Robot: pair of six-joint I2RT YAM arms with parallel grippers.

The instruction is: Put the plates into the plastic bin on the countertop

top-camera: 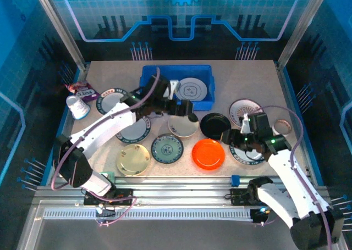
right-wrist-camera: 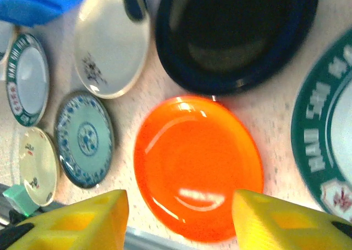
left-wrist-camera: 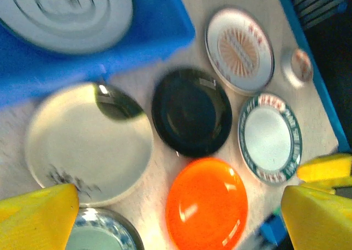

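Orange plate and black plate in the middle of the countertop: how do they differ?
The orange plate is bright orange; the black plate is glossy black. The orange plate lies nearer the arm bases, the black plate nearer the blue bin. Both are round, unpatterned, flat on the countertop, outside the bin.
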